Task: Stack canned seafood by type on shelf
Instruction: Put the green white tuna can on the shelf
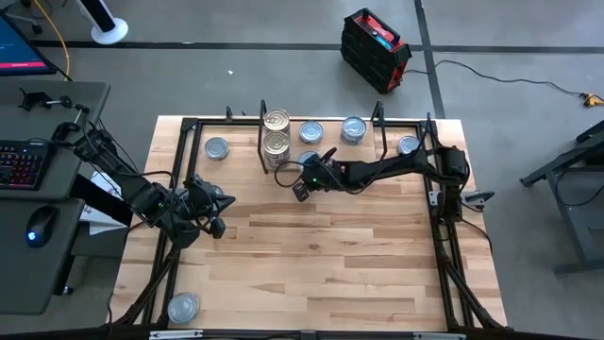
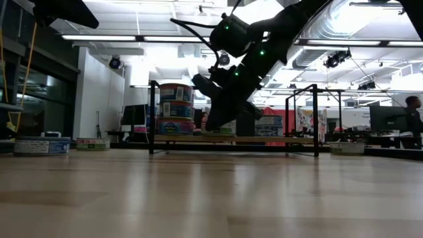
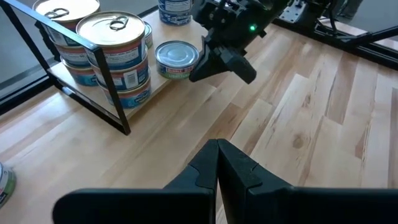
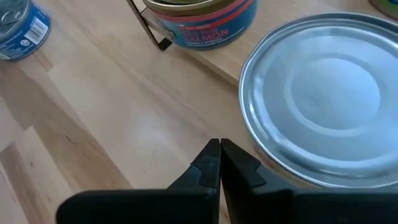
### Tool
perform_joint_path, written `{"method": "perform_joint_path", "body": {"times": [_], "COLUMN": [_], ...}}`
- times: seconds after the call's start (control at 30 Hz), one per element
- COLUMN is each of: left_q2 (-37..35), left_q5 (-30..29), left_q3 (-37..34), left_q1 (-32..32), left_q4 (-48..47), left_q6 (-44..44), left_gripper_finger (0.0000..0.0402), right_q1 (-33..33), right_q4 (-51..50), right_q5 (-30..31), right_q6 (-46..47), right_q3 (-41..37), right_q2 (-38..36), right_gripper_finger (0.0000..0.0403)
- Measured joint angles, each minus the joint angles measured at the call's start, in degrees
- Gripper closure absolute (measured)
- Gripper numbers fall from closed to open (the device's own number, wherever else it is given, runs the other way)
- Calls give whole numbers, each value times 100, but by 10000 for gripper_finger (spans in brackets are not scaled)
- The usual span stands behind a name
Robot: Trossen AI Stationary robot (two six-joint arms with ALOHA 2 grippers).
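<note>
- Step in hand, judged: between placements; the right gripper (image 1: 300, 188), fingers together and empty, hangs at the shelf's (image 3: 87, 93) front edge.
- Next move calls for pushing a silver tin farther back on the shelf with the fingers shut.
- A silver tin (image 4: 323, 93) on the shelf lies just beyond its fingertips; gold tins (image 1: 276, 132) stand stacked at the shelf's left end.
- The left gripper (image 3: 217, 163), fingers together, waits near the table's left edge.

Two black jointed arms (image 1: 377, 170) trailing looped black cables (small green lights glow near one wrist), with wedge-shaped black fingers (image 3: 233, 171)
</note>
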Motion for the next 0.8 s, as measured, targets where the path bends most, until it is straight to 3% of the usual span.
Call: {"method": "perform_joint_path", "body": {"times": [0.53, 0.63, 0.73, 0.8], "left_q2": [0, 0, 0, -1], "left_q5": [0, 0, 55, 415], "left_q3": [0, 0, 0, 0], "left_q1": [0, 0, 0, -7], "left_q4": [-12, -22, -20, -27], "left_q6": [98, 98, -51, -148], "left_gripper_finger": [402, 401, 401, 402], "right_q1": [-401, -454, -439, -361], "right_q4": [192, 205, 199, 196], "right_q5": [264, 47, -549, -914], "right_q6": [-205, -170, -284, -436], "right_q3": [0, 0, 0, 0], "right_q2": [0, 0, -60, -198], "right_gripper_finger": [403, 403, 403, 403]}}
